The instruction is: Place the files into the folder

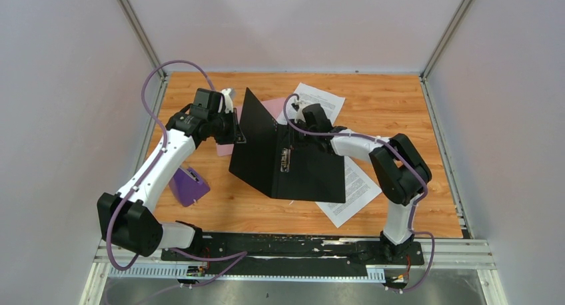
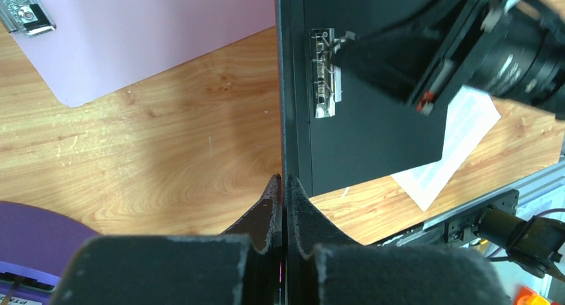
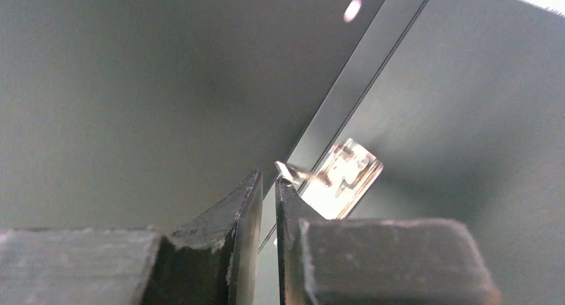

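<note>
- The black folder [image 1: 303,175] lies open at the middle of the desk [image 1: 406,98]. Its right cover is flat and its left cover stands upright.
- The left hand [image 2: 283,180] is clamped shut on the free edge of that raised cover and holds it up.
- The right hand [image 3: 268,178] is down inside the folder at the metal clip [image 3: 346,175]. Its fingers are narrow, with only a slit between them. The clip's lever sits right at their tips, but I cannot tell whether it is pinched.
- Neither of the files is in the folder. One printed sheet [image 1: 323,100] lies on the desk beyond it, toward the upper middle of the overhead view. The other sheet [image 1: 353,197] pokes out from under the flat cover at lower right.
- My reading is that the task is at an early stage. The folder is open and the clip is being dealt with. Both sheets are yet to be picked up, laid inside and secured.
- A pink sheet [image 1: 274,108] lies behind the raised cover, and a purple object [image 1: 188,186] sits at the left of the desk.
- The sheets carry dense black print that is too small to read. No brand or label is legible anywhere.
</note>
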### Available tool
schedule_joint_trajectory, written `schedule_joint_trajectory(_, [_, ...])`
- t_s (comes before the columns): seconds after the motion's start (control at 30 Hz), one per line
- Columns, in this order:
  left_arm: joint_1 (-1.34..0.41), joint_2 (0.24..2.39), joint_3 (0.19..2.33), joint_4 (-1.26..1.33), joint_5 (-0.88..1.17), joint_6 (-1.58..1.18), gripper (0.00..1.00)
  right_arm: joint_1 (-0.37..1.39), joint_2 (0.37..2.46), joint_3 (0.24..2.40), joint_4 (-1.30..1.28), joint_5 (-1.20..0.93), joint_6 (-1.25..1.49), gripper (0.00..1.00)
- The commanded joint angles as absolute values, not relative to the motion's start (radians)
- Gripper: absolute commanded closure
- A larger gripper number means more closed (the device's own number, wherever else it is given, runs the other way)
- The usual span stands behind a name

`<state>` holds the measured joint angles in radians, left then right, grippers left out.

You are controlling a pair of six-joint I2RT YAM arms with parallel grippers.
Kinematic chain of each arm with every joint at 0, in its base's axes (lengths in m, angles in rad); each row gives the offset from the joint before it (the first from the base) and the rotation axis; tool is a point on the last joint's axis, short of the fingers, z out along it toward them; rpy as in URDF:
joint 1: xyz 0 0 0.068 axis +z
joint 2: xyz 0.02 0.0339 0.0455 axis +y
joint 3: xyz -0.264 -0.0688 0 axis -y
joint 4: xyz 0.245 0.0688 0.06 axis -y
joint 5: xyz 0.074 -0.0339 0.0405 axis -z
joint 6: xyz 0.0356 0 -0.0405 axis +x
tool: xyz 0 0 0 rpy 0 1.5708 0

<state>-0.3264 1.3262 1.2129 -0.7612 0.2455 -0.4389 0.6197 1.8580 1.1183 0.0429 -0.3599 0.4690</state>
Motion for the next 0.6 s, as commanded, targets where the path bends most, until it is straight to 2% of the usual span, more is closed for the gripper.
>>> schedule_joint_trajectory(0.0, [-0.328, 1.290, 1.203, -0.774, 0.273, -0.414, 1.00, 0.553, 1.939, 1.253, 0.031, -0.346, 0.420, 0.85])
schedule_joint_trajectory(0.17, [-0.328, 1.289, 1.197, -0.768, 0.268, -0.416, 1.00, 0.489, 1.953, 1.337, -0.034, -0.344, 0.378, 0.81])
schedule_joint_trajectory(0.27, [-0.327, 1.289, 1.194, -0.763, 0.266, -0.411, 1.00, 0.440, 1.893, 1.336, -0.050, -0.331, 0.354, 0.72])
schedule_joint_trajectory(0.4, [-0.327, 1.290, 1.194, -0.754, 0.272, -0.410, 1.00, 0.338, 1.876, 1.350, -0.067, -0.365, 0.341, 0.55])
schedule_joint_trajectory(0.57, [-0.328, 1.287, 1.193, -0.751, 0.278, -0.400, 1.00, 0.211, 1.929, 1.398, -0.097, -0.348, 0.303, 0.44])
